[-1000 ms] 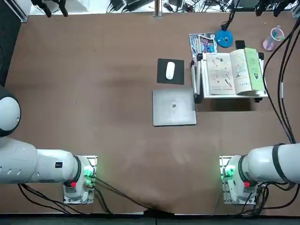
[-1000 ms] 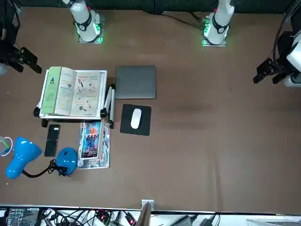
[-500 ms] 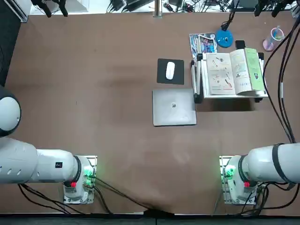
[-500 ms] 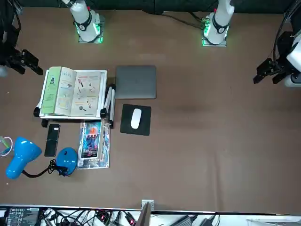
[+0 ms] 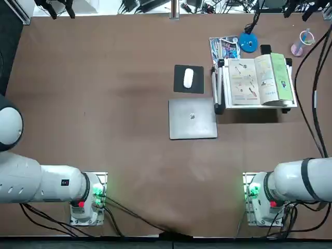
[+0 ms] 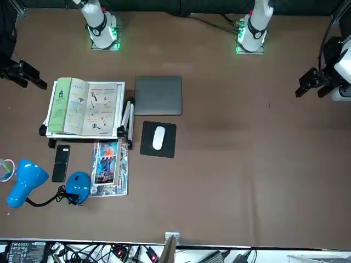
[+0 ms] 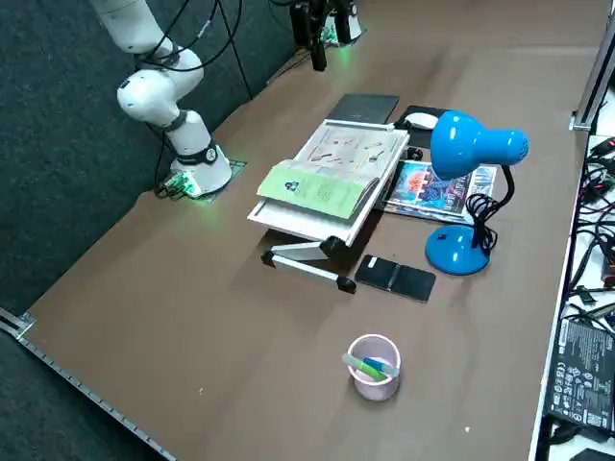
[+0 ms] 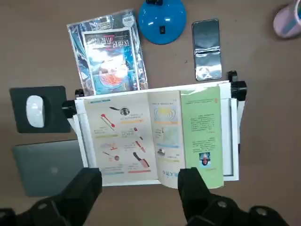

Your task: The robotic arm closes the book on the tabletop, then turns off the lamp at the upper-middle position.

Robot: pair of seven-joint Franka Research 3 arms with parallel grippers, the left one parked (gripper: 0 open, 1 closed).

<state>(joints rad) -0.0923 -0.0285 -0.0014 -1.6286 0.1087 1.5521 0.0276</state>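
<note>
Right gripper has shifted slightly: wide open, empty. Your book lies open ahead of it, propped on a stand, probably for reading.

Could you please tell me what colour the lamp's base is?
The round, glossy lamp base is bright blue, best seen in the right wrist view.

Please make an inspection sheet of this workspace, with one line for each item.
Surface: brown table, no spill seen.
Book: open, lying on a white stand.
Lamp: standing upright beyond the phone; lit or not, cannot tell.
Clutter: laptop, mouse on a dark pad, phone, packaged booklet, cup with pens.
Right gripper: fingers apart, nothing between them, above the table.
Cables: black ones hang along the right arm.
Surroundings: electronics and wires past the table edge; people: nothing seen.
</note>
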